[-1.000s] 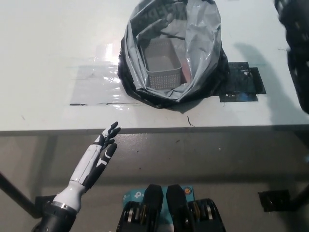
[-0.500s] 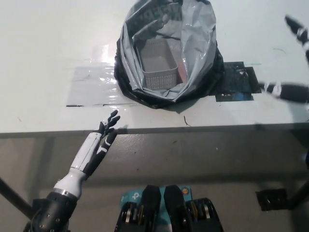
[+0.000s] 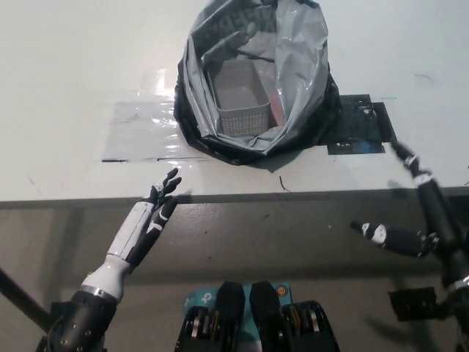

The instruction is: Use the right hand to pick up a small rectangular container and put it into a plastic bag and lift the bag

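Note:
A small grey rectangular basket (image 3: pixel 240 95) lies inside the open grey plastic bag (image 3: pixel 293 81), which stands on the white table (image 3: pixel 73 73). My black right hand (image 3: pixel 421 220) is open at the lower right, its fingers reaching over the table's front edge and well clear of the bag, with nothing in it. At the lower left my white left hand (image 3: pixel 143 227) rests open with its fingers stretched toward the table edge.
A clear plastic sheet (image 3: pixel 139 132) lies flat on the table left of the bag. A dark patch (image 3: pixel 360 128) sits on the table right of the bag. The table's front edge (image 3: pixel 234 196) runs across the middle of the view.
My right hand has dropped from the upper right beside the bag down to the lower right, its fingers over the table edge. The bag, the basket and the left hand stay where they were.

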Robot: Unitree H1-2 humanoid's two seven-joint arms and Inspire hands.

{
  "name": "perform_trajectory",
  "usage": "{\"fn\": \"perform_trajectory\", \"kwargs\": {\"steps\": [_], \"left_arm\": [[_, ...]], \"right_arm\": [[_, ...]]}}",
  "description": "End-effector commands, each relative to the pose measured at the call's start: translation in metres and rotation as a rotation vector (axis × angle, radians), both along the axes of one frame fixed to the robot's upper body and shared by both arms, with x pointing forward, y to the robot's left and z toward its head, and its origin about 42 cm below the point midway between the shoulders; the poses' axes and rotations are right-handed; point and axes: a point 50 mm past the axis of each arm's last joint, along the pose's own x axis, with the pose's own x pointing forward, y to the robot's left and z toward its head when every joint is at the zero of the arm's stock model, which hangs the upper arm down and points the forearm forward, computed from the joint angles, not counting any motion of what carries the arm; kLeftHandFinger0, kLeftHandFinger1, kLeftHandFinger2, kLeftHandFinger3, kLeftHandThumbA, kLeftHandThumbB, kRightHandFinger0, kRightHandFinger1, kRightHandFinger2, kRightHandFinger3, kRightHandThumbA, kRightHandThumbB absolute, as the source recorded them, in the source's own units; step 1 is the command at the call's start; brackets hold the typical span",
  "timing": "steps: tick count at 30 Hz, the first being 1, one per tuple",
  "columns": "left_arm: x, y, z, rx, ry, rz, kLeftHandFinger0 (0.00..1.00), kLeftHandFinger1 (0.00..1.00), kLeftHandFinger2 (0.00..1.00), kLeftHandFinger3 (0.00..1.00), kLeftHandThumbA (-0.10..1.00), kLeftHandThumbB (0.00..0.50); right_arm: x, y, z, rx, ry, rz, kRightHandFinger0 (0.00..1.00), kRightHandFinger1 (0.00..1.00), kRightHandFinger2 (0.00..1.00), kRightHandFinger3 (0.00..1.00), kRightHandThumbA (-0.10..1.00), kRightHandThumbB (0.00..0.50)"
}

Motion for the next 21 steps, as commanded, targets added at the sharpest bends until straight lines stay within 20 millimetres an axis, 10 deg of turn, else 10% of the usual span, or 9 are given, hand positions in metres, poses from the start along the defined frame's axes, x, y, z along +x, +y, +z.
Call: {"fn": "perform_trajectory", "kwargs": {"steps": [1, 8, 21], "left_arm": [[-0.019, 0.012, 0.008, 0.004, -0.060, 0.005, 1.00, 1.00, 1.00, 1.00, 1.00, 0.242], [-0.042, 0.010, -0.014, 0.009, -0.007, 0.003, 1.00, 1.00, 1.00, 1.00, 1.00, 0.257], [-0.053, 0.019, -0.025, 0.013, 0.035, 0.022, 1.00, 1.00, 1.00, 1.00, 1.00, 0.254]], "right_arm": [[-0.028, 0.008, -0.046, 0.287, -0.079, 0.098, 1.00, 1.00, 1.00, 1.00, 0.84, 0.197], [-0.053, 0.012, -0.068, 0.194, -0.012, 0.108, 1.00, 1.00, 1.00, 1.00, 0.92, 0.286], [-0.062, 0.022, -0.082, 0.179, -0.013, 0.125, 1.00, 1.00, 1.00, 1.00, 0.93, 0.269]]}}
